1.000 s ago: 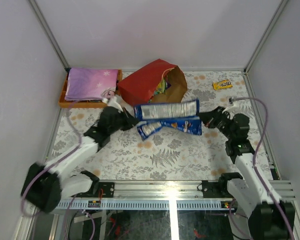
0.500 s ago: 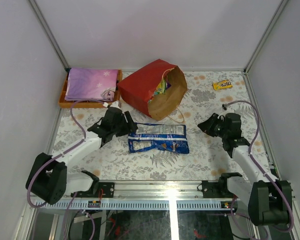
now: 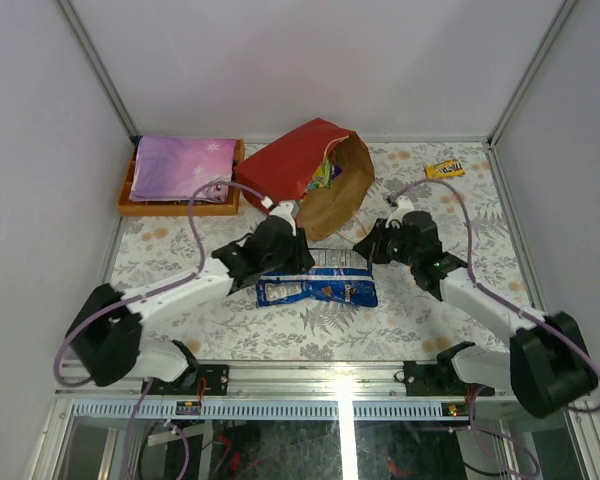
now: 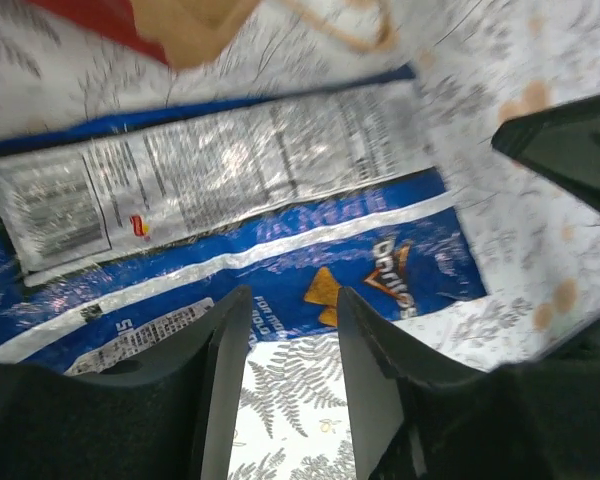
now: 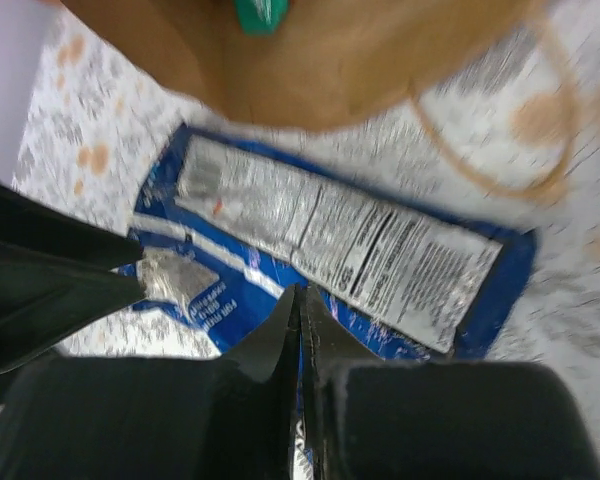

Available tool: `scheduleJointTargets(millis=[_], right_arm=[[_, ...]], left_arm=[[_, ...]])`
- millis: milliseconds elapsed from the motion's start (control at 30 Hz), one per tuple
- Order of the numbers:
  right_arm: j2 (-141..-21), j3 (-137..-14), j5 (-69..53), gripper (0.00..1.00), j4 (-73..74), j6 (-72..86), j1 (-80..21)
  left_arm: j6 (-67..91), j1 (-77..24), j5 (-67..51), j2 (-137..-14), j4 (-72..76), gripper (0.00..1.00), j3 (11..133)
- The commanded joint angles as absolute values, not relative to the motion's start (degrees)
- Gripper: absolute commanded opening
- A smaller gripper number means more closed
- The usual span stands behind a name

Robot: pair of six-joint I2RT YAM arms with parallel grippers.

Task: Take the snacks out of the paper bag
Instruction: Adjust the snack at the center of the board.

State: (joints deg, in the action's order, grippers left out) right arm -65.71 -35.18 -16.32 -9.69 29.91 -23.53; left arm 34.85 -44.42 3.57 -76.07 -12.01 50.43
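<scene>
Desk (image 3: 230, 330) w/ leaf-print cover, inside a white-walled cell, is carrying everything. Red paper bag (image 3: 290, 170) is lying on its side at back centre w/ its mouth facing right-front, so contents are reachable w/ a low sideways reach rather than from above. Blue Doritos bag (image 3: 320, 288) is lying flat on the desk just in front of the mouth, so it's already out of the paper bag imo. Small yellow bar (image 3: 445, 170) is sitting back right, well apart from the rest.

Left end effector (image 4: 290, 300) is hovering right over the Doritos bag, fingers partway apart and gripping nothing; desk print is showing through the gap. Right end effector (image 5: 299, 295) is sitting fully closed and empty, pointing over the Doritos bag toward the mouth. Both are sitting near the mouth, probably placed to take hold of the Doritos bag.

Orange tray (image 3: 170, 209) w/ purple patterned item (image 3: 180, 165) is sitting back left, not part of the job.

Hidden / unclear:
- Teal packet (image 5: 260, 12) is lying on the kraft lining and getting cut off by the top edge of the right wrist view.
- Green/yellow wrappers (image 3: 323, 172) are peeking out of the mouth in the top view, too small to ID.
- Count deeper inside: can't tell.
- Both wrist views are blurry.
- Loop handle (image 4: 370, 46) is lying on the desk by the mouth, a possible snag for a finger going in.
</scene>
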Motion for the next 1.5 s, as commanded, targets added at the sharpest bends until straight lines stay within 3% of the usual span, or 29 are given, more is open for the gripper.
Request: scheduleJointTargets(millis=[0, 167, 433, 600, 733, 867, 1033, 1233, 1467], right_arm=[[-74.6, -29.9, -22.7, 0.00, -22.0, 38.1, -26.0], [-82.8, -27.5, -22.7, 0.00, -24.8, 39.8, -26.0], [-83.8, -27.5, -15.3, 0.00, -16.6, 36.3, -21.8], [-81.5, -23.0, -14.8, 0.01, -17.4, 38.6, -15.3], [-73.9, -22.6, -11.8, 0.08, -15.3, 37.0, -15.6], [-67.9, -27.9, -6.7, 0.10, -13.7, 35.0, -24.6], [-72.3, -33.2, -9.2, 0.02, -18.1, 36.3, -35.2], [-82.6, -29.4, -15.3, 0.00, -24.9, 39.9, -38.1], [-83.1, -22.4, -15.5, 0.00, -24.1, 39.3, -38.2]], left_arm=[[37.2, -44.7, -1.6, -83.9, -1.6, 0.39, 45.6], [38.4, -44.8, -2.1, -87.3, 0.7, 0.38, 41.6], [39.4, -44.9, 2.2, -80.1, -4.9, 0.39, 32.3], [41.4, -44.8, 7.5, -79.2, -10.2, 0.40, 29.7], [41.5, -44.9, 5.9, -77.8, -10.0, 0.42, 29.7], [41.0, -44.9, 3.6, -76.4, -8.1, 0.46, 31.3], [39.9, -44.9, 4.0, -79.2, -8.3, 0.47, 33.5], [41.1, -44.9, 4.5, -82.3, -6.5, 0.45, 33.0], [41.6, -44.8, 5.8, -84.4, -6.7, 0.44, 34.1]])
